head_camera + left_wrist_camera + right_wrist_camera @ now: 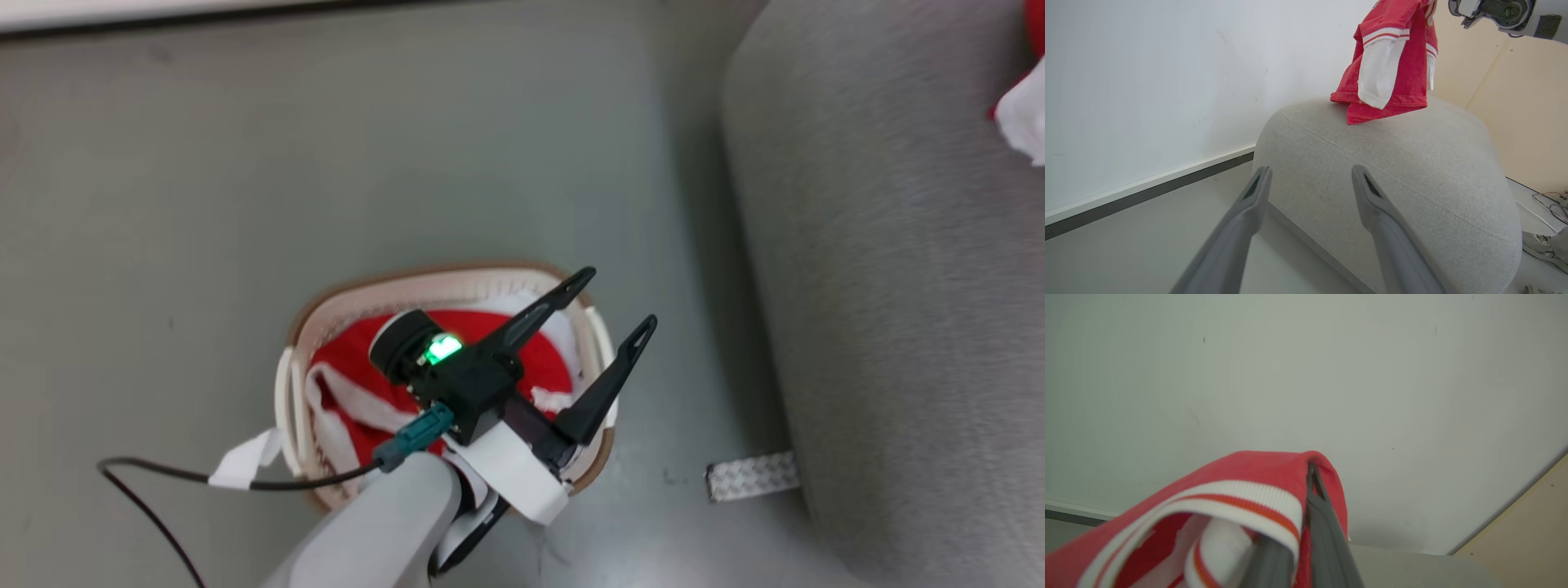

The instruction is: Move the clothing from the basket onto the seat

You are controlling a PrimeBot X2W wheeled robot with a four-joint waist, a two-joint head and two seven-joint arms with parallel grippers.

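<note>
Clothing point(1392, 61) is hanging from the right jaws, which are pinching it above the seat point(1412, 171). More red clothing point(351, 359) is lying in the basket point(457, 284) beneath the wide-open left jaws.

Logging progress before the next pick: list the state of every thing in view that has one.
left hand: open, empty.
right hand: shut on hanging garment.
hanging garment: raised, lower hem touching seat.
basket: upright, holds red clothing.
seat: only the hanging garment's hem on top.
</note>
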